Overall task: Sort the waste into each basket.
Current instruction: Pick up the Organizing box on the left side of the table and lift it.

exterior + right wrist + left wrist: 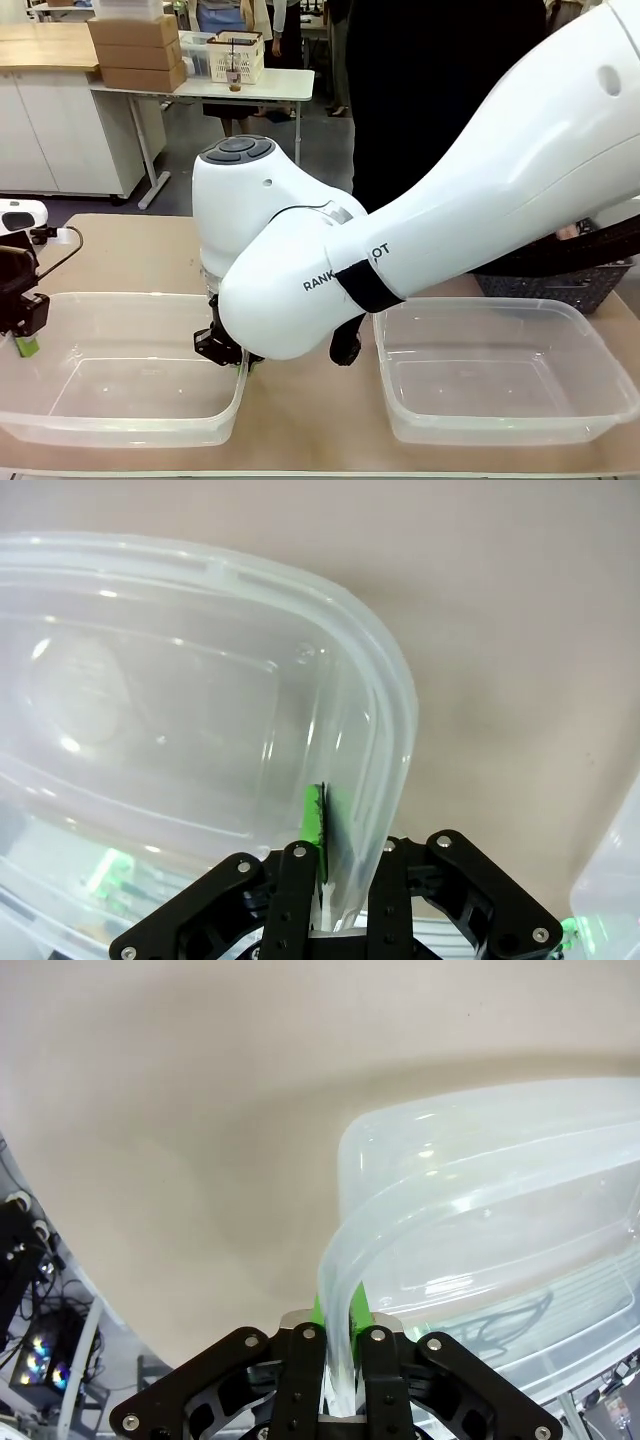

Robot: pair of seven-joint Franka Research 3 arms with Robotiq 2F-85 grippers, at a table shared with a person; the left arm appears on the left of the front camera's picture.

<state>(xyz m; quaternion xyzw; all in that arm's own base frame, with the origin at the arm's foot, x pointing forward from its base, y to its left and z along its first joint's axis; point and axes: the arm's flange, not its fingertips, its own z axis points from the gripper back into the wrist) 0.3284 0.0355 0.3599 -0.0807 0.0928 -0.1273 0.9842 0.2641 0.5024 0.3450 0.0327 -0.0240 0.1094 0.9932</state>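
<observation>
Tan table [130,250] — right tool [224,350] on tub rim [130,298], half behind arm [450,180]

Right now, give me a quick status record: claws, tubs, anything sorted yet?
left claw: shut on left tub, left rim
right claw: shut on left tub, right wall; arm reaches across the middle
left tub contents: empty
right tub: on table, empty, untouched
grey lattice basket: behind right tub
sorted: nothing in either tub
</observation>
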